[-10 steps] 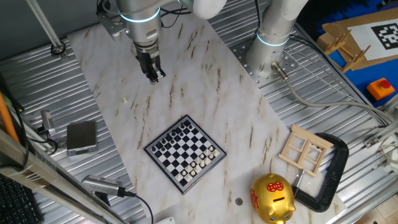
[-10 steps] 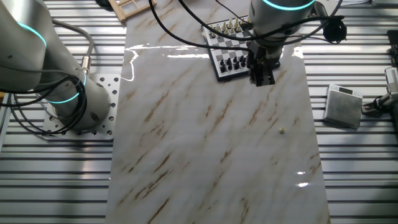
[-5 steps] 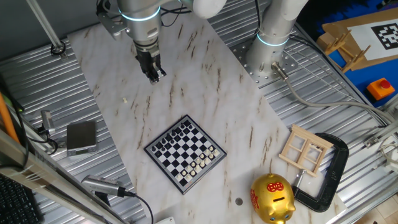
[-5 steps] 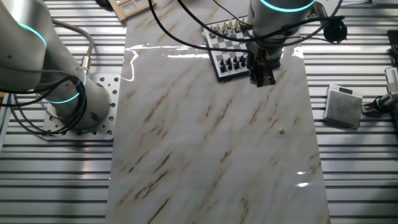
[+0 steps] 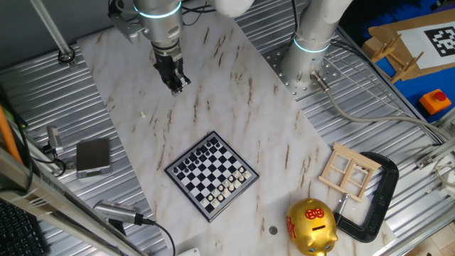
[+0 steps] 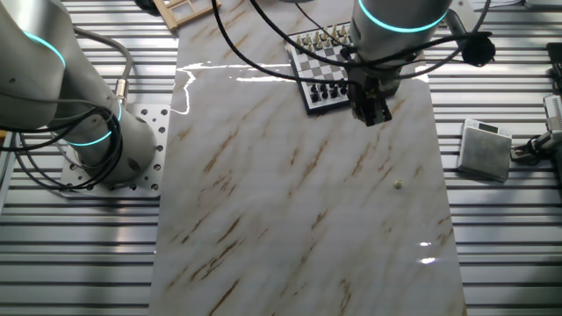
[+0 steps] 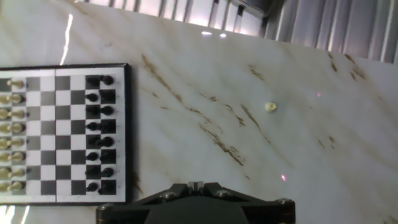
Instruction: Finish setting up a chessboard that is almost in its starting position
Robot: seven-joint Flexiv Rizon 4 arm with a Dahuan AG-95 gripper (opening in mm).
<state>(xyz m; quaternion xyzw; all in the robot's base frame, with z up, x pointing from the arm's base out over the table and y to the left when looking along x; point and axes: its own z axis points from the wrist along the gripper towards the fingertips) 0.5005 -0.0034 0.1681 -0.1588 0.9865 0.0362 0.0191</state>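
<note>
The chessboard (image 5: 211,176) lies flat on the marble worktop (image 5: 234,99), turned so that one corner points toward the gold piggy bank (image 5: 311,226). Dark pieces (image 7: 99,133) stand along the board's edge nearer the gripper, pale pieces (image 7: 12,134) along the far edge. In the hand view, the dark side shows two files of pieces with at least one square that looks unfilled, though the pieces are too small to count with confidence.

The gripper (image 5: 176,83) hangs above bare worktop, well apart from the chessboard, on the side away from the piggy bank. Its fingers look close together with nothing visible between them; the hand view shows the fingertips meeting at the bottom edge.

A tiny pale object (image 7: 270,106) lies alone on the worktop, beyond the chessboard's dark side and well apart from it; it also shows in the other fixed view (image 6: 398,183). Whether it is a chess piece cannot be told.

Off the chessboard's pale-piece side stands a pale wooden frame (image 5: 348,171), with a black clamp (image 5: 375,199) just beside it. A small grey box (image 5: 93,156) sits on the ribbed metal off the worktop's edge.
</note>
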